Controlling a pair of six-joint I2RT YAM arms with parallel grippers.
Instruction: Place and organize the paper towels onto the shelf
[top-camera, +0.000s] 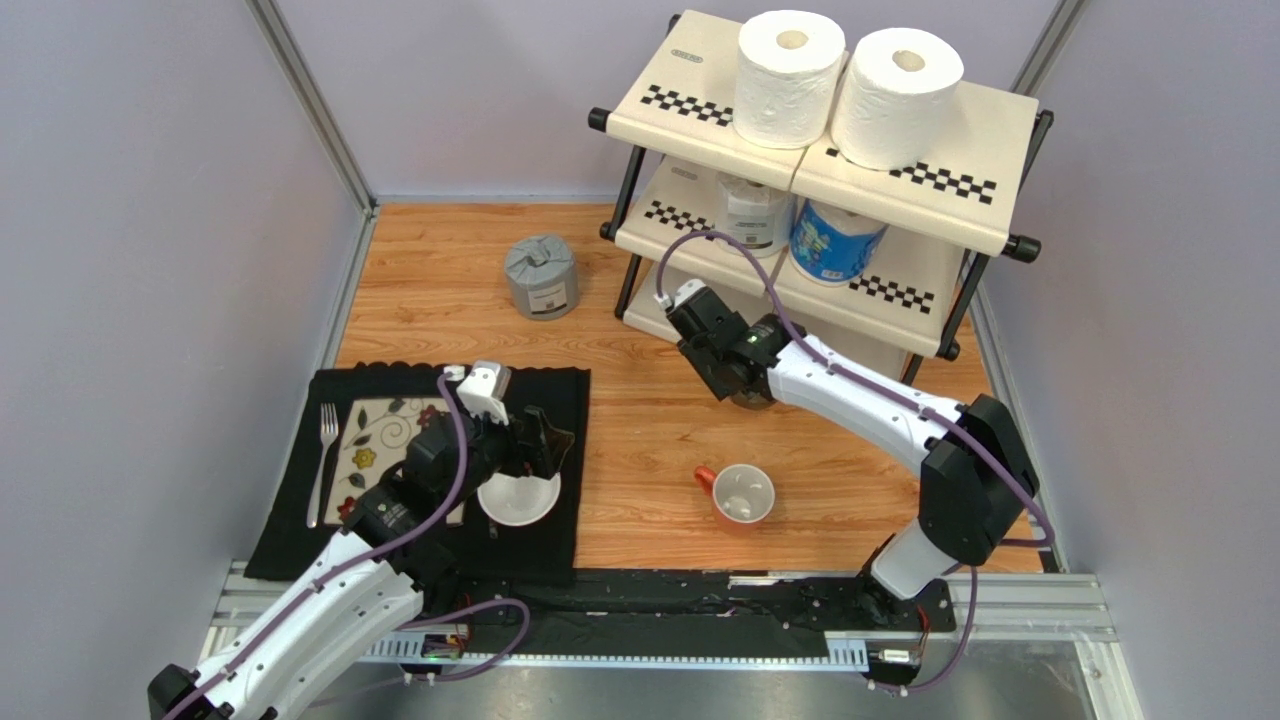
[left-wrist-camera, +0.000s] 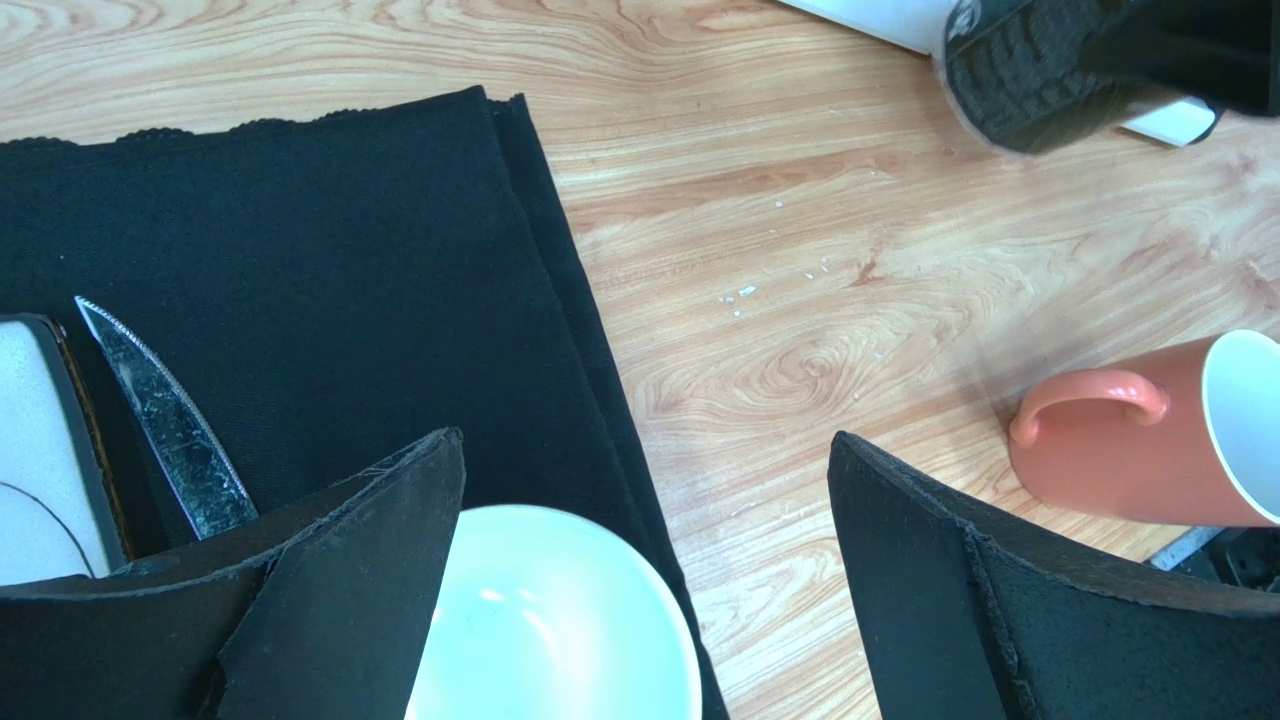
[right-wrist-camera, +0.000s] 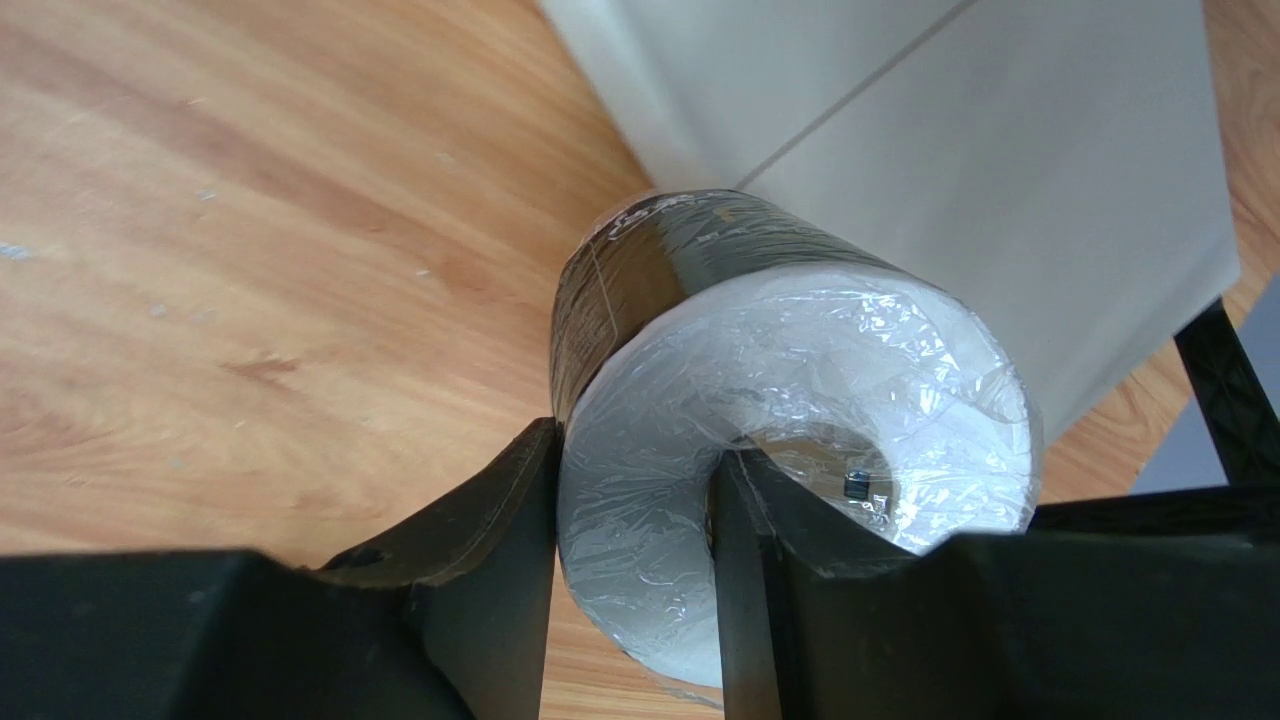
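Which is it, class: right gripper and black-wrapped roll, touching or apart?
Touching. Right wrist view: the right gripper pinches the black-wrapped roll, one finger inside its core.

Our left arm (top-camera: 323, 600) & right arm (top-camera: 864, 398): white shells w/ black joints. A purple cable (top-camera: 706, 234) loops back from the right end effector (top-camera: 684, 305); same behind the left end effector (top-camera: 529, 443). Fingers (left-wrist-camera: 361, 585) are matte black, wedge-shaped, w/ textured faces.

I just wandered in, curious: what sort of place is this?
Probably a robot test booth staged like a home, not a real kitchen. Plain grey partition walls box in the wooden table, a metal rail runs along its near edge, and the shelf and orange mug look like props.
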